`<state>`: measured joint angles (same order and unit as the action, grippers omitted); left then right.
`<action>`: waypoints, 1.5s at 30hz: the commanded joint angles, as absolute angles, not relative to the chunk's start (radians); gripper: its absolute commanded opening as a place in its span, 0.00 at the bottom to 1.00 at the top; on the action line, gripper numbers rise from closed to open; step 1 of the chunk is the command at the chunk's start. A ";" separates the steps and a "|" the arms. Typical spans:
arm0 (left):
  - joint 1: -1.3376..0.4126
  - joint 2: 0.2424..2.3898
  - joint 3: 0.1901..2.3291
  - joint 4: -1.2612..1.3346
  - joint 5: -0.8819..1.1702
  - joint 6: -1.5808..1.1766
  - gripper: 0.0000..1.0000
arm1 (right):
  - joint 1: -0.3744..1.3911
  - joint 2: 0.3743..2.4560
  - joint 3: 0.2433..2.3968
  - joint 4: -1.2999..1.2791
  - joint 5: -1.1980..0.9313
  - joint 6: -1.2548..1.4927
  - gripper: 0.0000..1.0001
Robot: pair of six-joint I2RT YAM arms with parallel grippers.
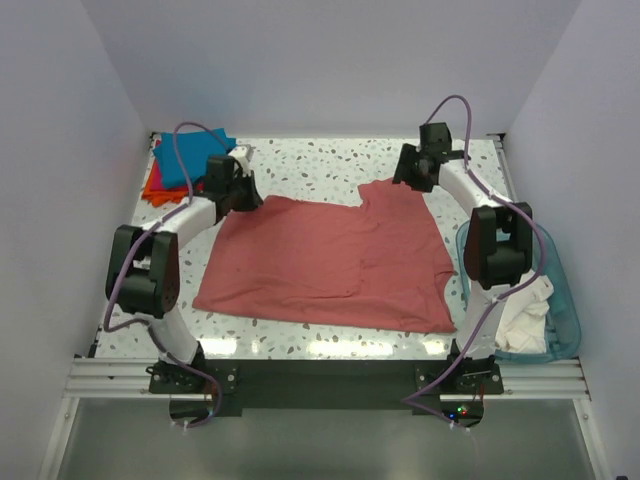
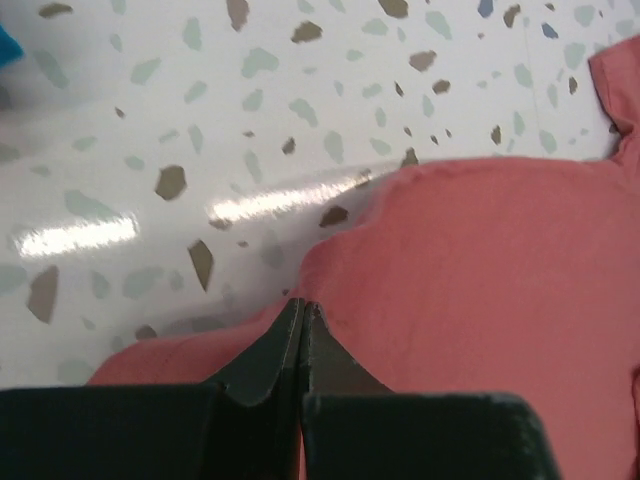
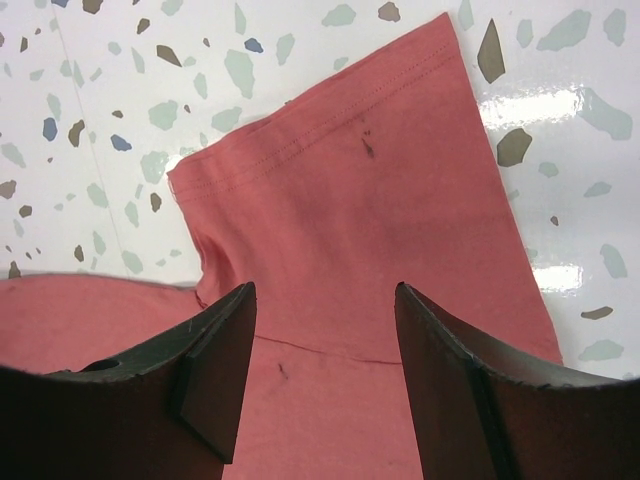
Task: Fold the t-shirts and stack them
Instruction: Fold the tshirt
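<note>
The large salmon-red t-shirt (image 1: 330, 265) lies spread flat in the middle of the table, one sleeve pointing to the far right. My left gripper (image 1: 240, 197) is at its far left corner. In the left wrist view the gripper (image 2: 302, 303) is shut, its tips pinching the shirt's edge (image 2: 480, 270). My right gripper (image 1: 415, 177) hovers over the far sleeve. In the right wrist view it (image 3: 325, 300) is open and empty, with the sleeve (image 3: 340, 180) between the fingers. Folded teal-blue (image 1: 190, 160), orange (image 1: 155, 187) and magenta shirts are stacked at the far left corner.
A translucent blue plastic tub (image 1: 565, 300) holding white cloth (image 1: 525, 310) stands at the right edge by the right arm. Grey walls close in the table on three sides. Bare speckled tabletop (image 1: 310, 165) shows behind the shirt.
</note>
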<state>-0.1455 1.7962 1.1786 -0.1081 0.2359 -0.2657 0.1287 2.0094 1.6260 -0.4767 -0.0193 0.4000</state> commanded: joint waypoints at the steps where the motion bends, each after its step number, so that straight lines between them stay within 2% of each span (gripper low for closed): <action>1: -0.244 1.654 1.021 0.024 0.085 -0.366 0.00 | 0.130 1.913 1.611 -0.428 -0.035 0.410 0.61; 7: -0.397 1.471 0.662 0.165 -0.121 -0.514 0.00 | 0.140 1.879 1.585 -0.417 -0.032 0.416 0.61; 9: -0.429 1.405 0.573 0.195 -0.143 -0.517 0.19 | 0.144 1.878 1.583 -0.417 -0.029 0.414 0.61; 11: -0.433 1.342 0.540 0.201 -0.169 -0.514 0.31 | 0.147 1.875 1.585 -0.419 -0.028 0.416 0.61; 12: -0.433 1.319 0.532 0.201 -0.176 -0.508 0.40 | 0.150 1.875 1.585 -0.420 -0.028 0.416 0.61; 14: -0.433 1.260 0.551 0.183 -0.199 -0.500 0.52 | 0.155 1.871 1.588 -0.419 -0.020 0.414 0.61; 15: -0.433 1.244 0.561 0.175 -0.204 -0.506 0.54 | 0.158 1.870 1.591 -0.422 -0.018 0.413 0.61; 18: -0.433 1.223 0.613 0.125 -0.242 -0.511 0.55 | 0.160 1.867 1.592 -0.425 -0.009 0.410 0.61; 22: -0.433 1.319 0.761 -0.033 -0.352 -0.515 0.47 | 0.160 1.867 1.591 -0.430 -0.003 0.405 0.61; 26: -0.431 1.394 0.813 -0.094 -0.344 -0.511 0.46 | 0.160 1.870 1.595 -0.429 -0.003 0.403 0.61; 32: -0.428 1.531 0.874 -0.120 -0.252 -0.474 0.46 | 0.160 1.873 1.601 -0.436 -0.003 0.400 0.61; 38: -0.425 1.569 0.877 -0.101 -0.233 -0.456 0.52 | 0.161 1.870 1.597 -0.436 -0.003 0.399 0.61; 45: -0.407 1.627 0.891 -0.078 -0.219 -0.449 0.53 | 0.160 1.870 1.592 -0.436 -0.003 0.397 0.61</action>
